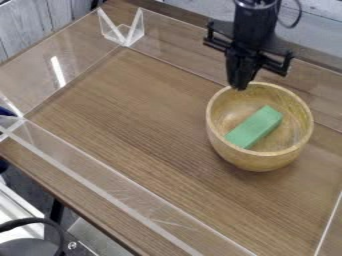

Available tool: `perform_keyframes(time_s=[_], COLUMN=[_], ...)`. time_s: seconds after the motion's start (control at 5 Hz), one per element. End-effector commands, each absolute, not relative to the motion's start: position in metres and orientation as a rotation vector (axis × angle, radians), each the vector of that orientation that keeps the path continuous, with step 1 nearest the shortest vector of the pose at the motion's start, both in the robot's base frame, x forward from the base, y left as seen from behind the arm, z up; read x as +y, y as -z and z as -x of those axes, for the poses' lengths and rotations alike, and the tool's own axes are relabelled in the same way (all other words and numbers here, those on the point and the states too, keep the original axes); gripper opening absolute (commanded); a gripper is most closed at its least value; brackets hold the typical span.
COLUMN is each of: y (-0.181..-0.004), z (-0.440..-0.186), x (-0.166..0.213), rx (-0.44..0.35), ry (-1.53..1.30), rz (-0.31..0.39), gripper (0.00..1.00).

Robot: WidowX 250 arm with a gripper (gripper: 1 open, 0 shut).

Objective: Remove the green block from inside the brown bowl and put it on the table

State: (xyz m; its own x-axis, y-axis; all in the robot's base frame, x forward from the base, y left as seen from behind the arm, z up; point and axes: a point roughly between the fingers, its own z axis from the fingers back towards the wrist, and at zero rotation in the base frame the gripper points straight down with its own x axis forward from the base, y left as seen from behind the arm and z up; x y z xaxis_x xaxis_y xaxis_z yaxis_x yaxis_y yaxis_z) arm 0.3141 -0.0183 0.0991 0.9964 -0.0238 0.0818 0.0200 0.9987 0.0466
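The green block (254, 127) lies inside the brown bowl (227, 141), slanted across the hollow with one end low near the bowl's floor and the other end raised toward the far right wall. It rests loose there, with nothing touching it. The bowl stands upright on the tabletop (134, 130), toward the right side and close to the clear acrylic wall that runs along the right edge. Above the bowl's far left rim hangs the gripper (239, 83), black and pointing straight down, its jaws drawn together into one narrow tip and holding nothing. That tip sits just over the rim, to the upper left of the block and apart from it; whether it touches the rim cannot be told from this view. A black crosspiece spans the gripper's body higher up, and the arm rises out of the top of the picture. The wood-grain tabletop stretches bare to the left of the bowl, bounded by low clear walls, with a clear corner bracket (120, 27) at the far left corner.
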Motion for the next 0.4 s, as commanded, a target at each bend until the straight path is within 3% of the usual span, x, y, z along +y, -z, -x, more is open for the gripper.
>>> perform_keyframes(time_s=[0.0, 0.2], y=[-0.1161, -0.1079], z=[-0.3301, -0.3400], x=[-0.0161, -0.0172], rx=[-0.155, -0.154], ry=[0.025, 0.026], rz=[-0.036, -0.026], gripper=[1.00, 1.00])
